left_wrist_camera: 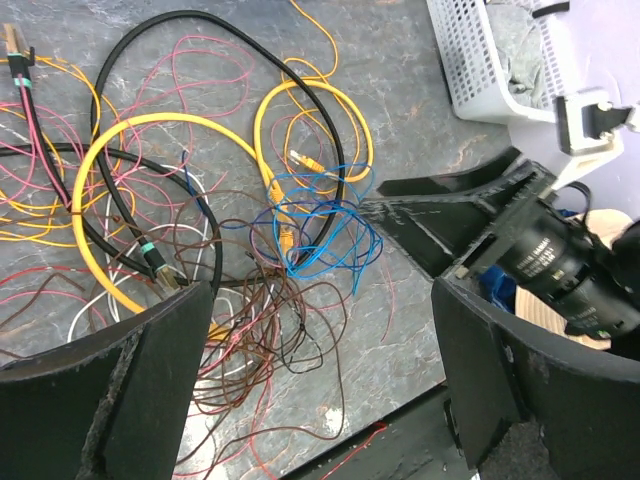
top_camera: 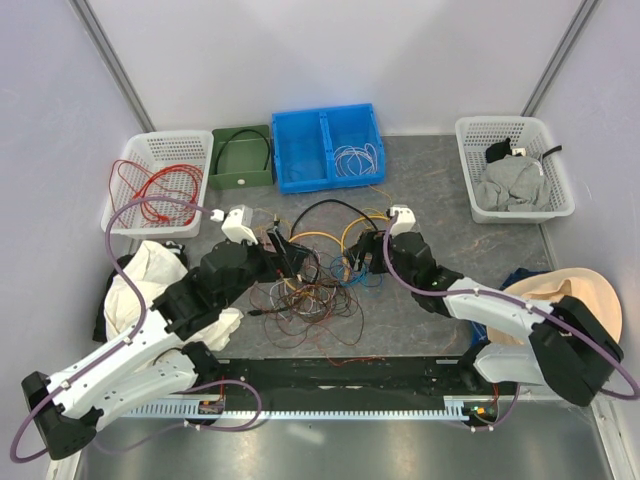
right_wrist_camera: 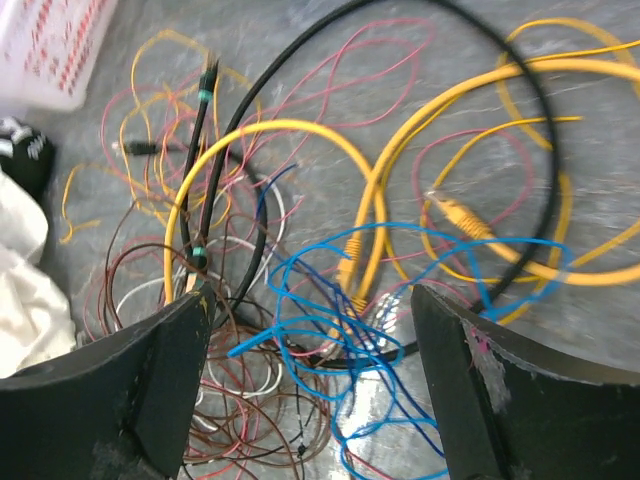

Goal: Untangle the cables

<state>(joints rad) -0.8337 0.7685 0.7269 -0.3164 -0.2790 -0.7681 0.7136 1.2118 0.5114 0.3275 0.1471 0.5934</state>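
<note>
1. Left gripper (left_wrist_camera: 320, 400) hangs with jaws spread wide and nothing between them, well above the brown strands (left_wrist_camera: 268, 330) at the heap's near edge.
2. Right gripper (right_wrist_camera: 310, 400) gapes just as empty above the blue strands (right_wrist_camera: 338, 298). Blur in its wrist view makes it hard to tell whether a fingertip brushes a wire.
3. The cables (top_camera: 315, 268) lie knotted mid-table, between the two arms, on the grey table (top_camera: 430, 180).
4. The fine strands look light and limp, and are likely to slip from the pads and drag their neighbours along when pulled.
5. The yellow cable (left_wrist_camera: 165, 120) and black cable (left_wrist_camera: 185, 14) appear stiffer, holding open loops.
6. The soundest hold is probably on a free stretch of the yellow loop, or just behind a plug. The other gripper could then pin the heap down.
</note>
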